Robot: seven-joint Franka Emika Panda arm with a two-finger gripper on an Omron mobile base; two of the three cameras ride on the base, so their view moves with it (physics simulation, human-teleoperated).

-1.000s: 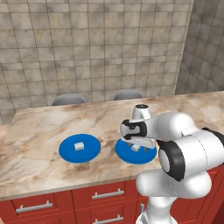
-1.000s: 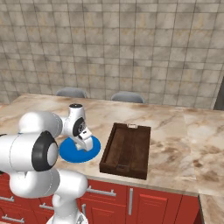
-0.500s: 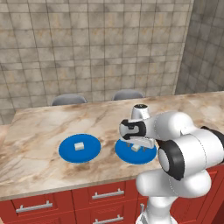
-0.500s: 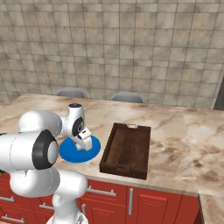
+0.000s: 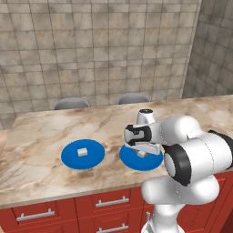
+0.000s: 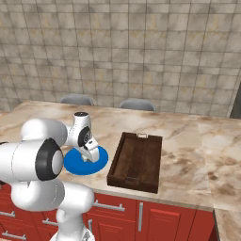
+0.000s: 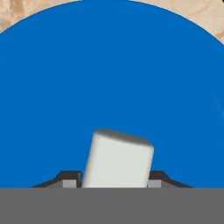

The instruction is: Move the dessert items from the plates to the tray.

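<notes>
Blue plates, two of them, lie flat on the marble counter point(image 5: 41, 136): the left plate point(image 5: 83, 154) well clear of the arm, the right plate point(image 5: 141, 158) directly under the gripper point(image 5: 142, 153). Each carries one small cream cube, so there are two cubes in all, and neither has reached the tray point(image 6: 136, 161) yet. That tray is a single dark wooden one with a low rim, standing just beside the right plate on the side away from the left plate, a sensible spot since a cube lifted from either plate needs only a short carry across to it. The left cube point(image 5: 82, 152) sits untouched near the middle of its plate. The right cube point(image 7: 118, 159) stands between the two dark fingers point(image 7: 70, 180), whose tips show at either side of it in the hand view, right against its flanks; the fingers look drawn in onto it, though whether they are truly pressing or only touching I cannot tell for certain. The hand points almost straight down over the plate, which suits a small block best gripped from above on two opposite faces. My reading is that the grasp on this first cube is just being made and the lift has not begun, as the cube appears to rest on or barely above the blue surface. Two grey chair backs point(image 5: 72, 103) stand behind the counter.
</notes>
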